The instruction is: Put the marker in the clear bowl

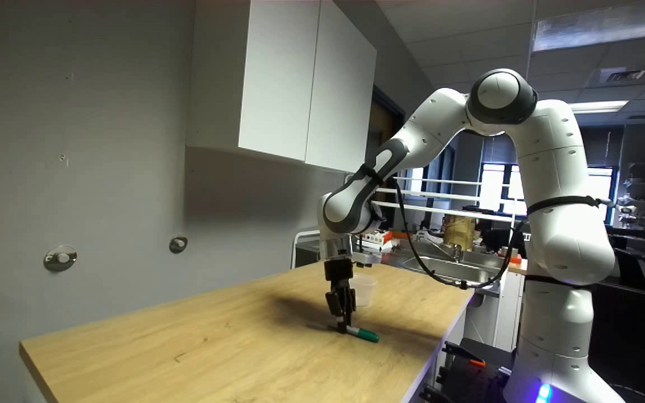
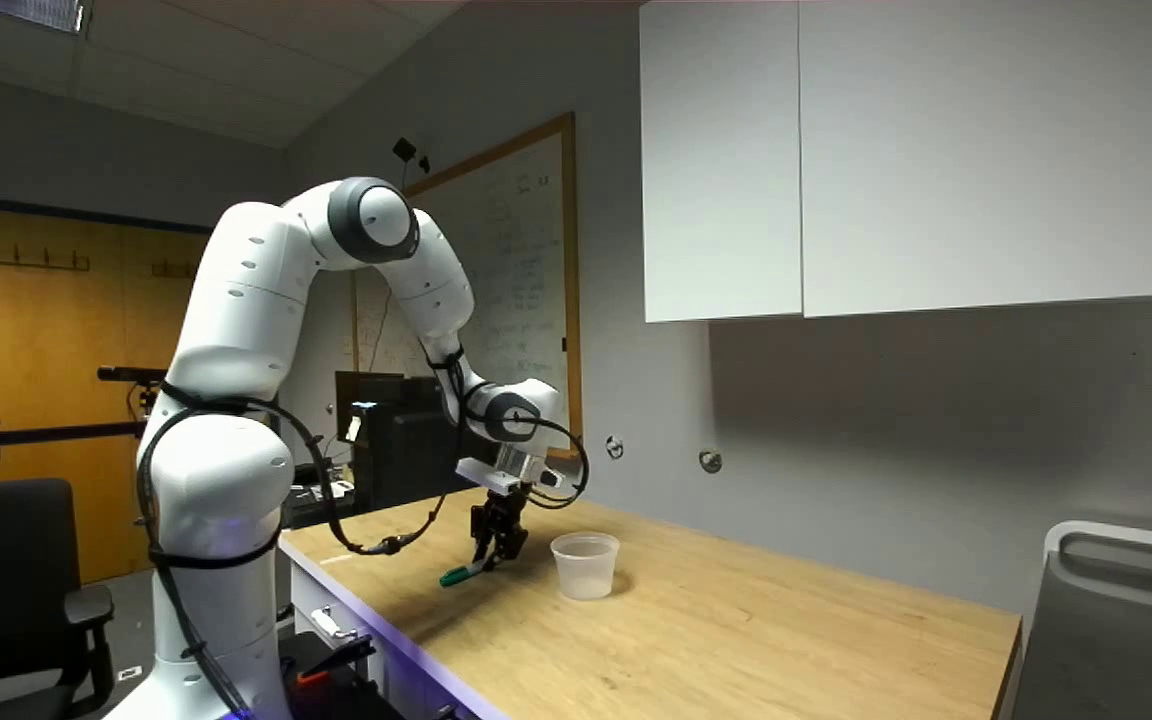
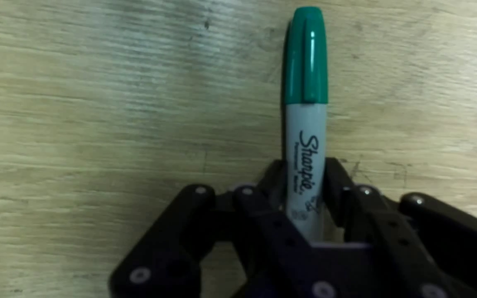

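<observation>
Near the clear bowl [image 2: 586, 568], the marker [image 3: 306, 120] is pinched by the gripper [image 3: 306, 181], fingers [image 3: 336, 188] closed against both barrel sides. The bowl is found upright.

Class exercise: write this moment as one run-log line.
end effector: closed on green-capped Sharpie marker | clear cup-shaped bowl: upright on wood-grain tabletop, marker outside it | status: placement not yet made
</observation>
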Available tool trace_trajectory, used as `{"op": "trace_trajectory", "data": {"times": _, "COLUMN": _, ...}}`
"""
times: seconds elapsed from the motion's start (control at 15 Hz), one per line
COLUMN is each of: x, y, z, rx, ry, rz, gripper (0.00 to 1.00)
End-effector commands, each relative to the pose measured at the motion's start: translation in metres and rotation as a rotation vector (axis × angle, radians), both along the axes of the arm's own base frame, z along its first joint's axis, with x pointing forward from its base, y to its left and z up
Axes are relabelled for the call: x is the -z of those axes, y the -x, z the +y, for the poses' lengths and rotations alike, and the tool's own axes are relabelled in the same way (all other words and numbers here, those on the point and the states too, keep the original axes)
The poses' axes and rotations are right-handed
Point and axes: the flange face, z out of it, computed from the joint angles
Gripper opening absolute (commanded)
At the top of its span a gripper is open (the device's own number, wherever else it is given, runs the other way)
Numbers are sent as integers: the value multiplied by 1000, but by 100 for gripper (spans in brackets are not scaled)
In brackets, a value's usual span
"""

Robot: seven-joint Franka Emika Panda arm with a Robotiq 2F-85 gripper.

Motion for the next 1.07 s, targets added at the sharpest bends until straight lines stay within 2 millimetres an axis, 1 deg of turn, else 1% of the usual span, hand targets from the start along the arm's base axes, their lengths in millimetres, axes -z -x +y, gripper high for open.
{"op": "trace_trajectory", "data": {"times": 0.0, "x": -6, "y": -3, "z": 3, "rx": 24, "ry": 17, "rz": -8, "gripper": 8}}
{"op": "trace_trajectory", "data": {"times": 0.13, "x": -16, "y": -4, "z": 2, "rx": 63, "ry": 5, "rz": -25, "gripper": 8}}
{"op": "trace_trajectory", "data": {"times": 0.27, "x": -35, "y": -3, "z": 4, "rx": 106, "ry": -15, "rz": -53, "gripper": 8}}
{"op": "trace_trajectory", "data": {"times": 0.53, "x": -90, "y": 0, "z": 12, "rx": 188, "ry": -82, "rz": -150, "gripper": 9}}
{"op": "trace_trajectory", "data": {"times": 0.67, "x": -120, "y": 0, "z": 9, "rx": 253, "ry": -110, "rz": -236, "gripper": 8}}
{"op": "trace_trajectory", "data": {"times": 0.8, "x": -148, "y": -1, "z": -3, "rx": 323, "ry": -119, "rz": -319, "gripper": 8}}
{"op": "trace_trajectory", "data": {"times": 1.0, "x": -181, "y": 0, "z": -34, "rx": 450, "ry": -112, "rz": -414, "gripper": 8}}
